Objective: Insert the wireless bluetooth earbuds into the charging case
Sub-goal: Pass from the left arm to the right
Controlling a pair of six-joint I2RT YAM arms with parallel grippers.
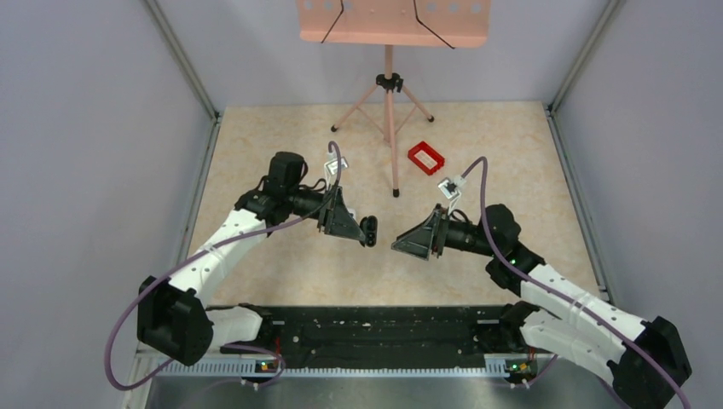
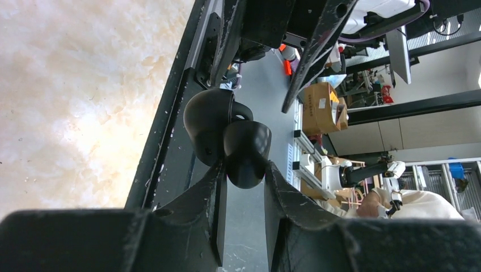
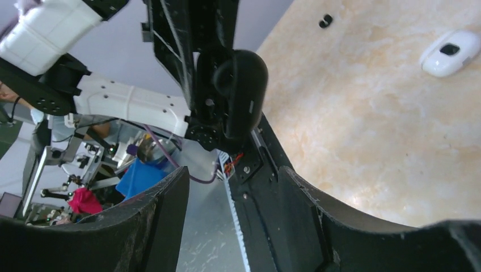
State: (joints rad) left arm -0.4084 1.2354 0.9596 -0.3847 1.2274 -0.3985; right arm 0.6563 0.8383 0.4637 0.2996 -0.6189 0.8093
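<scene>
The charging case (image 2: 247,150) is a glossy black pebble with its lid (image 2: 207,127) swung open. My left gripper (image 2: 244,170) is shut on its lower end and holds it in the air above the table's middle (image 1: 368,230). My right gripper (image 1: 399,246) faces it from the right, a short way off. In the right wrist view the case (image 3: 244,93) hangs beyond my right gripper (image 3: 232,175), which is open with nothing between its fingers. One tiny black earbud (image 3: 325,21) lies loose on the table. I cannot tell what is inside the case.
A small white rounded object (image 3: 451,52) lies on the marble-patterned table (image 1: 281,264). A red rectangular frame (image 1: 426,158) sits at the back beside a pink tripod stand (image 1: 390,102). A black rail (image 1: 375,332) runs along the near edge between the arm bases.
</scene>
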